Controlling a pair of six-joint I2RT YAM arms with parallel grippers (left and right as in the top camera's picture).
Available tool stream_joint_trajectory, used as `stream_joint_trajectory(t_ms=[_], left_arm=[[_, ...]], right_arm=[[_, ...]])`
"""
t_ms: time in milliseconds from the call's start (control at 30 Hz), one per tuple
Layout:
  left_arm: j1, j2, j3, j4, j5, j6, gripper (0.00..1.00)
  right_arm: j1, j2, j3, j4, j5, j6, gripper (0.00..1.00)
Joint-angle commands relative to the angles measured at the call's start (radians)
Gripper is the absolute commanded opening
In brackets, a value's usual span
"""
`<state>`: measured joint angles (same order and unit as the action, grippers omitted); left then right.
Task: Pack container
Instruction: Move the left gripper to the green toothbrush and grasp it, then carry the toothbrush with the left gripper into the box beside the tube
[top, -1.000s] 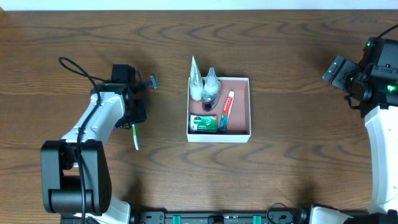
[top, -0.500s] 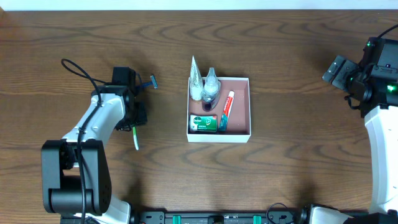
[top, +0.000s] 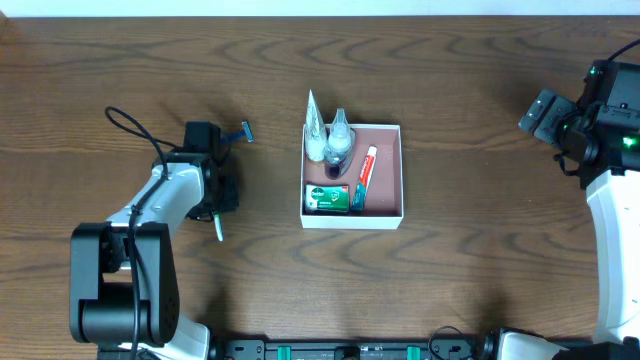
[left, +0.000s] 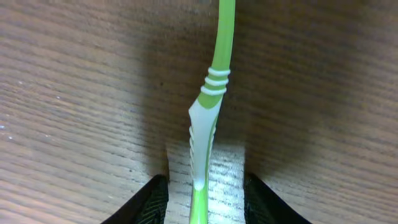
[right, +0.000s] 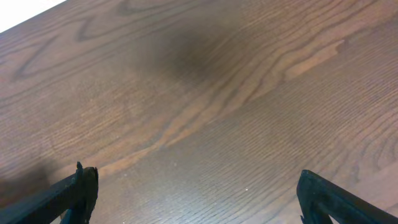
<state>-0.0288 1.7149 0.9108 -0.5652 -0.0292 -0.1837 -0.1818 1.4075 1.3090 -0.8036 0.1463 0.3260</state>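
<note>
Overhead, container (top: 386, 160) holding tube (top: 367, 165), green box (top: 327, 198), bottles (top: 339, 143)

**Layout around the container**

Inside the container (top: 386, 150): pointed tube (top: 313, 118) and bottle (top: 340, 138) back-left, small box (top: 327, 198) front-left, toothpaste tube (top: 365, 172) mid. Left of the container on the table (top: 480, 260): razor (top: 246, 132) toward the back, toothbrush (top: 218, 228) toward the front, left gripper (top: 216, 200) over it.

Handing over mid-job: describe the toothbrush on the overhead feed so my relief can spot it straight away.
From the white-walled container in the middle of the table, look left to the left fingers, which straddle the toothbrush lying flat beneath them. It is a slim green-and-white stick poking out toward the near edge, unlike the short blue razor lying farther back.
</note>
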Motion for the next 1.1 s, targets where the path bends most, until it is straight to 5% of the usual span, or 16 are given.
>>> stream_joint_trajectory(t_ms=[0,200,367,733,1067], left_arm=[[0.006,0.006,-0.02,0.011,0.0,-0.012,0.38],[0.006,0.006,-0.021,0.011,0.0,-0.015,0.13],[0.006,0.006,-0.021,0.01,0.002,-0.068,0.06],[0.005,-0.084,0.068,-0.077,0.042,-0.059,0.06],[-0.053,-0.446,0.19,-0.09,0.324,-0.035,0.06]], right_arm=[[-0.005,0.005,0.004,-0.001,0.0,0.01,0.99],[-0.005,0.005,0.004,-0.001,0.0,0.01,0.99],[-0.005,0.005,0.004,-0.001,0.0,0.01,0.99],[-0.005,0.005,0.004,-0.001,0.0,0.01,0.99],[-0.005,0.005,0.004,-0.001,0.0,0.01,0.99]])
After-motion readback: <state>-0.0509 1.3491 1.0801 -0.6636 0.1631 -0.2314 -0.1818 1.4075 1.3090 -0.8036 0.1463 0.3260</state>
